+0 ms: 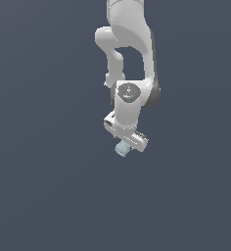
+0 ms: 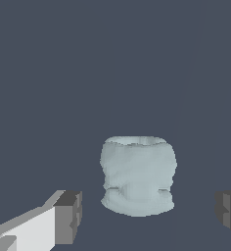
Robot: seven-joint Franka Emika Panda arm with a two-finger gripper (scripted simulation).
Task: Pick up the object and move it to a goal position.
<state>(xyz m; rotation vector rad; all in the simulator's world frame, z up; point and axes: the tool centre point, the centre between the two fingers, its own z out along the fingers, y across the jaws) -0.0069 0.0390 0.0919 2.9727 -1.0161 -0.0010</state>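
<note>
The object is a small pale blue-grey hollow, jar-like thing with an open rim, resting on the dark grey floor. It lies between the two dark fingertips of my gripper, with a clear gap on each side, so the gripper is open around it without touching. One fingertip shows fully and the other only at the frame edge. In the exterior view the object peeks out just under the white gripper, which hangs low from the arm at the middle of the scene; the fingers are hard to make out there.
The white arm rises from the gripper toward the top of the exterior view. A plain dark grey surface surrounds it on all sides, with no other objects or goal marker showing.
</note>
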